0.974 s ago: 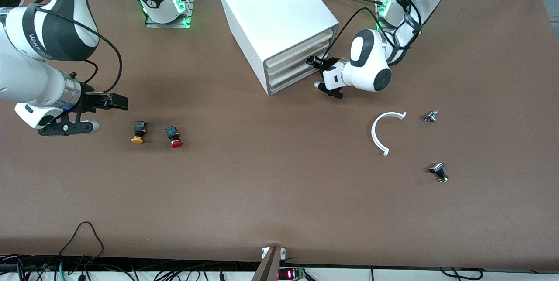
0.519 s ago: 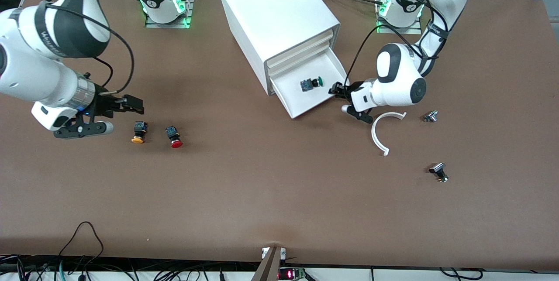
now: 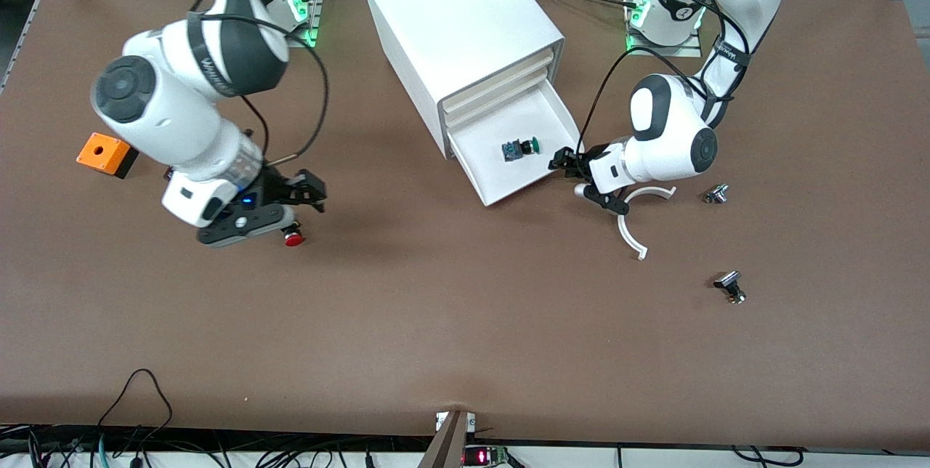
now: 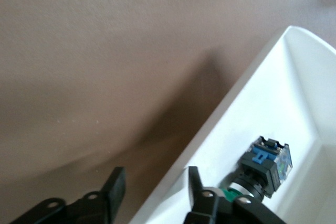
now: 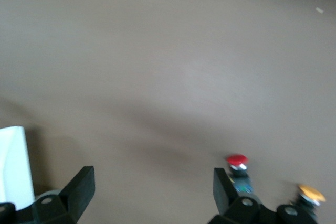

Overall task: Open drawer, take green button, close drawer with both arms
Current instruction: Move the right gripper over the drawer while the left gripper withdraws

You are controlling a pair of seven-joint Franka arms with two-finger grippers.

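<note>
Right end effector (image 3: 309, 194) swung in over the red-capped button (image 3: 293, 238), fingers spread wide, green button (image 3: 520, 148) inside the pulled-out drawer (image 3: 508, 188), left end effector (image 3: 565, 161) seemingly straddling its corner, narrowly parted.

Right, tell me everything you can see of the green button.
The green button is a small push button with a round green cap, a silvery collar and a black body ending in a blue and clear block, seen closer in the left wrist view. It lies on its side on the floor of the open lowest drawer, cap toward the left arm's end of the table. Nothing grips it; the left gripper is open at the drawer's front wall.
</note>
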